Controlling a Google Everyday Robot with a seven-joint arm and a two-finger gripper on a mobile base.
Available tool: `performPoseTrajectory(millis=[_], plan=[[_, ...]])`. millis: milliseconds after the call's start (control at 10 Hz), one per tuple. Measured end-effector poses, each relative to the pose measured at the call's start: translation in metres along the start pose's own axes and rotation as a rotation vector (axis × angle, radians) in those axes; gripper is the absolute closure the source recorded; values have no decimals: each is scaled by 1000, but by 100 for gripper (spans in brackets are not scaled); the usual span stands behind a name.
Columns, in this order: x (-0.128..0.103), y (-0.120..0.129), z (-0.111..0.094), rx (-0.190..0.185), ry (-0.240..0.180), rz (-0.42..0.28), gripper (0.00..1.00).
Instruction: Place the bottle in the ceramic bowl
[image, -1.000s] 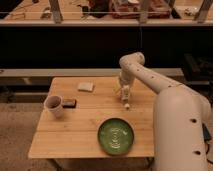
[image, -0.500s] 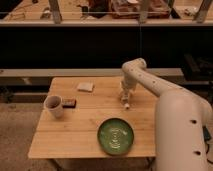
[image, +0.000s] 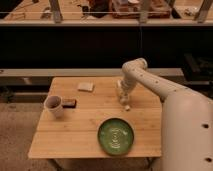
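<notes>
The bottle (image: 125, 103) is small, slim and pale with a white rounded end. It sits at the right middle of the wooden table (image: 95, 117), right under my gripper (image: 123, 96). The gripper reaches down over the bottle's upper part and hides it. The ceramic bowl (image: 116, 136) is a wide, shallow green dish with lighter rings. It lies near the table's front edge, a short way in front of the bottle and slightly to its left, and nothing is in it.
A white mug (image: 53, 105) with a dark inside stands at the left, with a small dark block (image: 69, 103) beside it. A flat pale block (image: 85, 86) lies at the back middle. My white arm (image: 165, 95) spans the table's right side. A dark counter stands behind.
The gripper has come down slightly toward the table at the bottle, and the arm's elbow has shifted a little. The bowl, mug and blocks have not moved.
</notes>
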Motion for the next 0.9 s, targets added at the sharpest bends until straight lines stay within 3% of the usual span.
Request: performPoseTrajectory(millis=[100,400,700,900], plan=[[-1,-6,-23,-1,9,-21,87],[-17,-27,-70,4,16,-73,88],[-38,-31,-93,16,32,-104,88],[-73,-46,-109,40,48,-144,88]])
